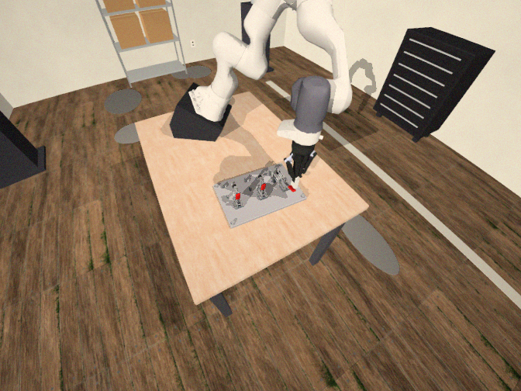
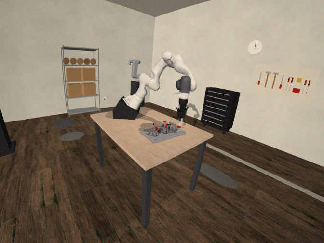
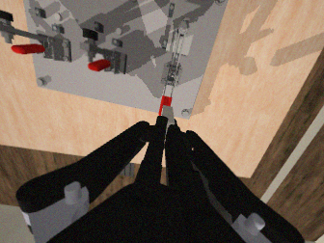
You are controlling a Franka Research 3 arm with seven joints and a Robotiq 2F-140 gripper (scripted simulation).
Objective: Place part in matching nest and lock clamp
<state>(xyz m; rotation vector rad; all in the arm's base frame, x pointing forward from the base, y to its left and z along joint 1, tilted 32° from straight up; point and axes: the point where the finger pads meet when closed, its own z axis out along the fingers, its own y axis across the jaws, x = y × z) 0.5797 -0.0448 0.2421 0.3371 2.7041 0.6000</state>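
Note:
The grey fixture plate [image 1: 269, 211] [image 2: 163, 137] [image 3: 135, 95] carries three clamped nests. My gripper [image 1: 295, 184] [image 2: 180, 123] [image 3: 166, 113] is shut, tips together and empty, at the outer end of the right clamp's red handle [image 1: 291, 188] [image 2: 179, 127] [image 3: 166, 100]. That handle lies low, pointing outward, and its bar reaches inward over the nest; whether it is locked I cannot tell. A pale patch [image 3: 184, 44] beneath the bar may be the part. The left red handle [image 1: 238, 196] [image 2: 155, 128] [image 3: 28, 48] and middle red handle [image 1: 263, 186] [image 2: 166, 126] [image 3: 99, 65] stand up, their bars raised.
The fixture lies on the wooden table [image 1: 181, 235] [image 2: 130, 146]. The middle clamp stands close to the right one, left of my fingers in the wrist view. A small screw head [image 3: 185, 113] sits at the plate corner near my fingertips. The arm's black base [image 1: 195, 126] is at the table's back.

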